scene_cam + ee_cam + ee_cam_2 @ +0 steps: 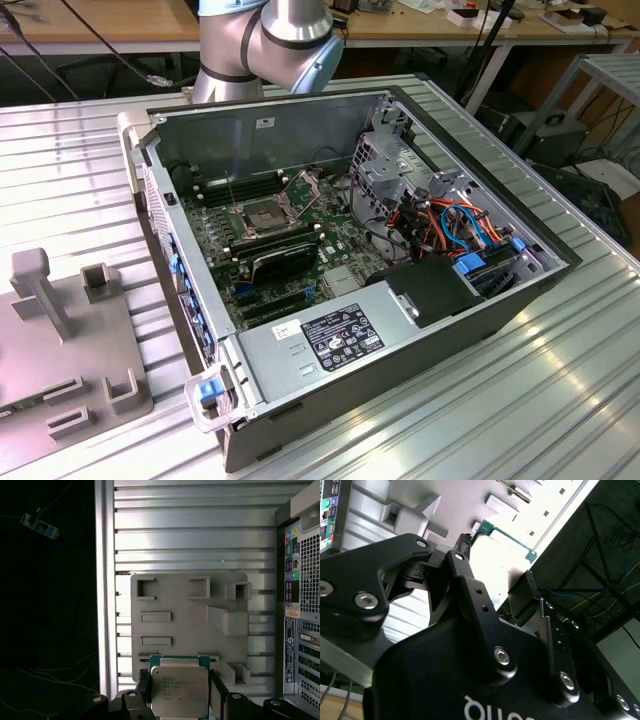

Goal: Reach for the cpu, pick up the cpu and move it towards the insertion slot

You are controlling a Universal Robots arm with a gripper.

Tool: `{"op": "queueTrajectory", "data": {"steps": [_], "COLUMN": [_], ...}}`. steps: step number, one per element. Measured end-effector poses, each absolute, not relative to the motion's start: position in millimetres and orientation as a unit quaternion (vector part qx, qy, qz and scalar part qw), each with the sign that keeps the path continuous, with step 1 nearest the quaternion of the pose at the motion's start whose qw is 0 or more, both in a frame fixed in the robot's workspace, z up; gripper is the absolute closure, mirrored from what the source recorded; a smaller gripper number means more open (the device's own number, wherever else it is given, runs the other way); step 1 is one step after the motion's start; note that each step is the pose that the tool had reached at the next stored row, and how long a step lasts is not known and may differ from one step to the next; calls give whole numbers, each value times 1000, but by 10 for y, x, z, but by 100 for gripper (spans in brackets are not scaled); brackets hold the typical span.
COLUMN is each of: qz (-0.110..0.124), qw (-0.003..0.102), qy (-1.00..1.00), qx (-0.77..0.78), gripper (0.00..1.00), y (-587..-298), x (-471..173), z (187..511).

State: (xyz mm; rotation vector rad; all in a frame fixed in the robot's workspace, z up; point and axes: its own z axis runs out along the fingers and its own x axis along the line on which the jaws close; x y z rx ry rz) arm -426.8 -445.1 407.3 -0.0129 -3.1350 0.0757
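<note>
The cpu (pixel 179 690), a square chip with a pale silvery face and a green rim, sits between my two black fingers (pixel 142 692) in the first wrist view. My gripper (pixel 179 700) is shut on its two opposite edges and holds it above the grey fixture plate (pixel 190 625). In the second wrist view the cpu's green edge (pixel 507 534) shows past my gripper (pixel 495 565). The insertion slot (pixel 262 217), a metal-framed socket with a dark centre, lies on the motherboard inside the open computer case (pixel 150 150). My arm (pixel 265 40) stands behind the case.
The grey fixture plate (pixel 50 340), with raised blocks and pegs, lies on the exterior view's left of the case. Inside the case are a black expansion card (pixel 285 262), a drive cage (pixel 385 165), bundled cables (pixel 450 225) and a power supply (pixel 330 340). The ribbed aluminium table (pixel 520 400) runs all around.
</note>
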Motion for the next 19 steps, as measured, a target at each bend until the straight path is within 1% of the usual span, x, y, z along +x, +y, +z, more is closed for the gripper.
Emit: {"op": "queueTrajectory", "data": {"steps": [19], "qz": [26], "qw": [3], "qy": [-1000], "qx": [-4], "gripper": [45], "y": [-4445], "x": [-4009], "z": [4110]}}
